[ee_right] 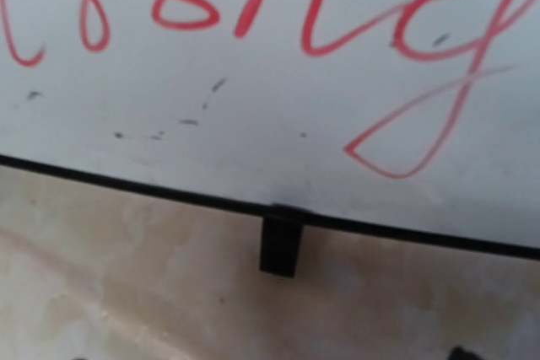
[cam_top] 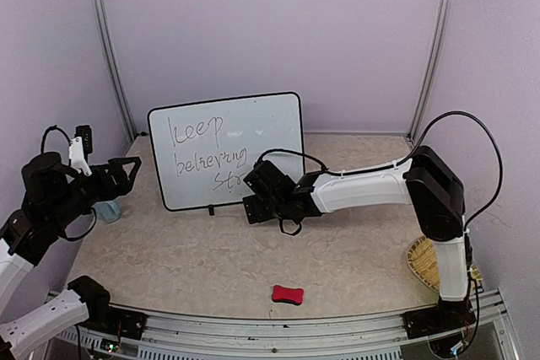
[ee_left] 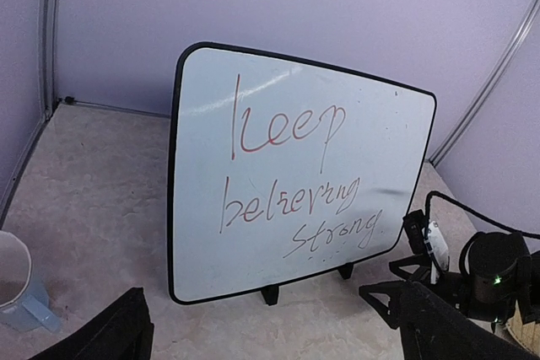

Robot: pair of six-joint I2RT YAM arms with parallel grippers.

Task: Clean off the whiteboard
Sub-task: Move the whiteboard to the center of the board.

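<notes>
While facing the worktop (cam_top: 211, 259), with the whiteboard (cam_top: 226, 149) upright at its back and full of writing, reads as an early step: nothing wiped. Places right gripper (cam_top: 251, 196) low by the board's bottom edge, open. Has left gripper (cam_top: 131, 170) spread wide, empty. Leaves a likely red eraser (cam_top: 287, 294) untouched near the front. Calls next for fetching it, then sweeping.

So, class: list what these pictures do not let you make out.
Top view: the last word on the whiteboard, its end covered by the right arm's fingers.
Right wrist view: most of the whiteboard, cut off by the frame.
Top view: the blue cup, half hidden by the left arm.
</notes>
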